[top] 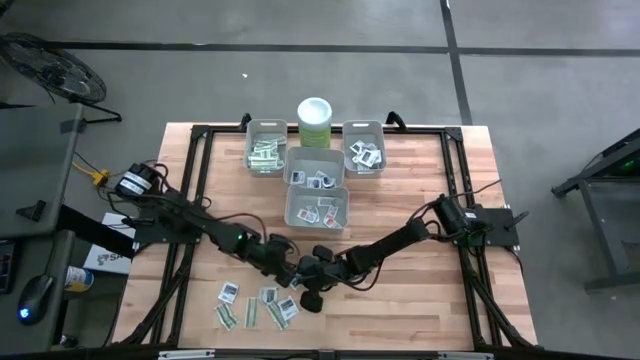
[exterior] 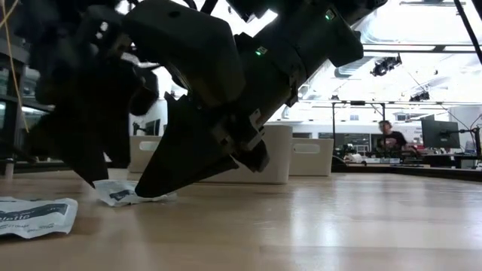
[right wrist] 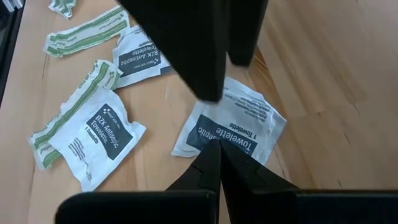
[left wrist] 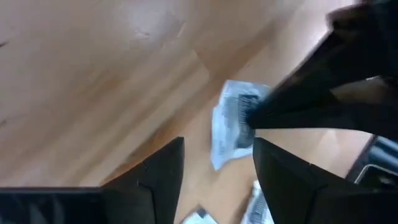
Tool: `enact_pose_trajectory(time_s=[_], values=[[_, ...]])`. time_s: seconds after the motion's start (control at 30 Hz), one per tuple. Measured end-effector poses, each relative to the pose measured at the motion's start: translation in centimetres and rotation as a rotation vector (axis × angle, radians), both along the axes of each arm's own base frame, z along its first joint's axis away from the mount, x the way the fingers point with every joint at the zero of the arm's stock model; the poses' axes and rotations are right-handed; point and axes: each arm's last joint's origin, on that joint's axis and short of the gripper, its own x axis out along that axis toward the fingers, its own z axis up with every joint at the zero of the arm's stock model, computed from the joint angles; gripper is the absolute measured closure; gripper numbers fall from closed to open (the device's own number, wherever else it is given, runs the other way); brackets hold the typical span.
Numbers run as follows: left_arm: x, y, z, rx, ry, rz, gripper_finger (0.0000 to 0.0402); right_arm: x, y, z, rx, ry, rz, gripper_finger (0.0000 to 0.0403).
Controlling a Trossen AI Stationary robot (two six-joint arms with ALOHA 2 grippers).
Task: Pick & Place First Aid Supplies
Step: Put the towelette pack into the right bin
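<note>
A white towelette packet (right wrist: 239, 121) with dark print lies flat on the wooden table (top: 420, 300) near its front edge; it also shows in the left wrist view (left wrist: 231, 124) and the low view (exterior: 120, 192). My right gripper (right wrist: 216, 149) is shut, its tips on the packet's near edge. My left gripper (left wrist: 217, 168) hangs open just above the same packet, one finger (right wrist: 205, 56) over its far edge, touching nothing I can see. More first aid supplies, white squares (right wrist: 99, 134) and green-white strips (right wrist: 87, 31), lie beside it. My right gripper has its shut fingertips (left wrist: 261, 115) down on the towelette packet near one edge (right wrist: 233, 144). The fingers slant down from the table's right side. The packet lies on the table under the tips. I cannot tell whether any paper is pinched between them.
Several grey bins (top: 317, 208) holding packets stand at the table's far middle, with a pale green canister (top: 315, 120) behind them. Another packet (exterior: 34, 214) lies at the near left. Bare wood stretches to the right (top: 420, 300).
</note>
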Motion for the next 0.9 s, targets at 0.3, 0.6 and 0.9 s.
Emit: enact_pose_trajectory(time_s=[0.3,0.6,0.9], values=[[1.3,0.8,-1.5,-0.088,0.011,-0.113,0.0218,0.0,0.1,0.0,0.028,0.003,-0.016,0.0403],[1.7,0.5,-1.4,-0.108,-0.033,-0.132,0.0278,-0.1,0.1,0.0,0.040,0.009,-0.005,0.0403],[1.7,0.5,-1.5,-0.102,-0.046,-0.134,0.0394,-0.1,0.1,0.0,0.041,0.008,-0.003,0.0403]])
